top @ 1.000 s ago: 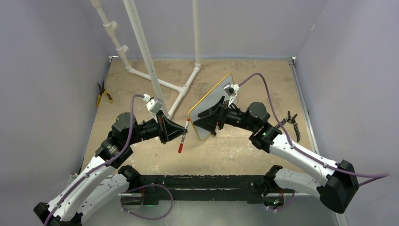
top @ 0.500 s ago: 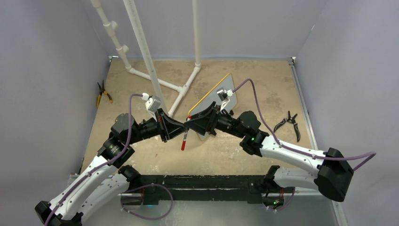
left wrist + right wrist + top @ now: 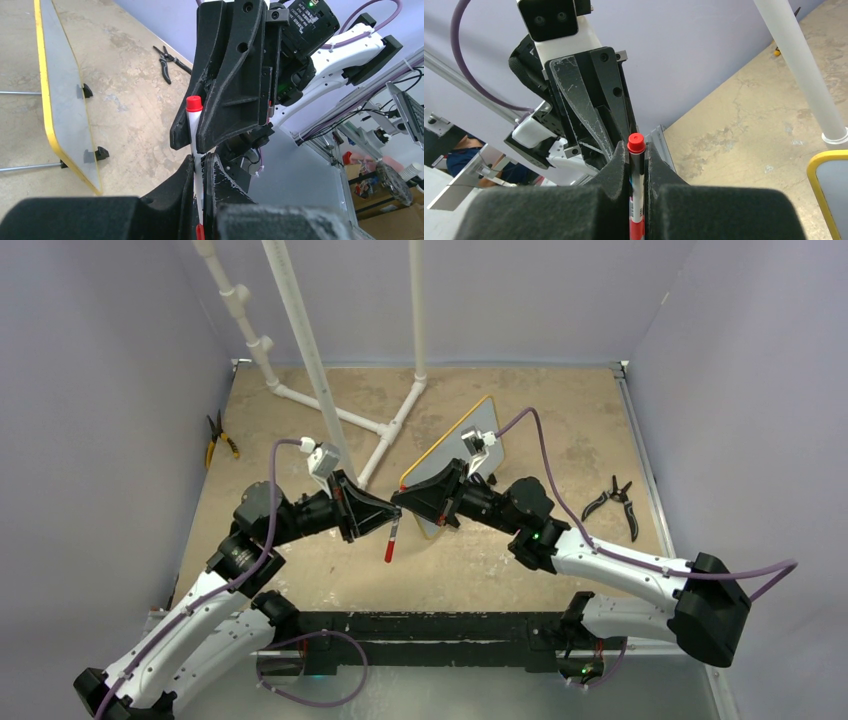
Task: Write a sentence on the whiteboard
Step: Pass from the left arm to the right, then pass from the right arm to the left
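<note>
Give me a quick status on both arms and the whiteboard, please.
Left end effector shut on marker. Right end effector shut on same marker. Whiteboard propped up beyond right arm, no writing visible. Black pliers and yellow pliers lie well clear.
</note>
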### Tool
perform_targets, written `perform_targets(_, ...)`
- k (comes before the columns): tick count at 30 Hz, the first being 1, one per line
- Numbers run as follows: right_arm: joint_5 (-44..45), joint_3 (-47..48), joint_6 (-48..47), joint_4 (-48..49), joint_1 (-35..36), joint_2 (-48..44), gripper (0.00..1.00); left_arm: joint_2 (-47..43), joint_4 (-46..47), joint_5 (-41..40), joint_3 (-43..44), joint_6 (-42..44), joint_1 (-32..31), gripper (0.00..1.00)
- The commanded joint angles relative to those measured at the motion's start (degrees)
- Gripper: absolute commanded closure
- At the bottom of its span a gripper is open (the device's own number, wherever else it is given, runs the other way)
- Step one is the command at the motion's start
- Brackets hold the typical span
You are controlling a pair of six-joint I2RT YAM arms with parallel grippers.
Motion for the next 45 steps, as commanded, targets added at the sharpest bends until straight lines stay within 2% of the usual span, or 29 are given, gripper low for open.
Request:
perform_targets(1,1.71,1.16,-0.33,2.51,0.3,-1.39,1.0,-0.24,-0.13,1.65,0.23,1.02,-0.3,0.85)
perform_targets(2,2.17,1.08,-0.59,2.3,0.3,-2.01,1.0,-0.1,-1.33,1.5,0.29,1.29,-0.27,0.71)
perform_targets(4,3.03,1.07,-1.07,1.78,0.3,-3.0,1.0,0.39,-4.16,1.37,0.22,2.07,-0.25,0.52)
perform_targets(6,3.91,1.38,-1.87,0.49,0.3,-4.04,1.0,0.89,-6.96,1.81,0.29,3.27,-0.3,0.44)
perform_targets(11,5.51,2.71,-4.24,-3.32,0.3,-5.77,1.0,1.63,-13.81,3.18,2.01,6.91,-0.3,0.41)
perform_targets(22,6.1,3.44,-4.72,-4.55,0.3,-6.08,1.0,2.79,-11.67,9.2,0.88,6.28,-0.31,0.43)
perform_targets(24,6.02,3.53,-4.72,-4.6,0.31,-6.04,1.0,2.77,-11.1,9.62,0.54,6.06,-0.27,0.48)
perform_targets(27,6.0,3.49,-4.72,-4.7,0.3,-6.02,1.0,2.94,-8.57,10.7,0.09,4.6,-0.27,0.65)
perform_targets(31,6.39,3.2,-4.5,-4.63,0.3,-6.23,1.0,2.79,-5.68,12.04,-0.88,3.24,-0.31,1.0)
perform_targets(34,6.26,3.19,-4.46,-5.03,0.3,-6.29,1.0,2.07,-6.26,11.39,-0.98,3.86,-0.23,1.0)
perform_targets(40,3.59,3.06,-4.31,-5.7,0.39,-5.08,0.68,1.28,-5.11,9.9,-0.85,3.71,-0.3,1.0)
perform_targets(43,2.12,2.48,-3.94,-5.43,0.46,-4.6,0.62,1.44,-3.72,9.18,-0.67,3.46,-0.31,1.0)
perform_targets(45,1.24,2.37,-3.84,-5.25,0.68,-4.37,0.62,1.66,-2.81,8.98,-0.58,3.14,-0.29,1.0)
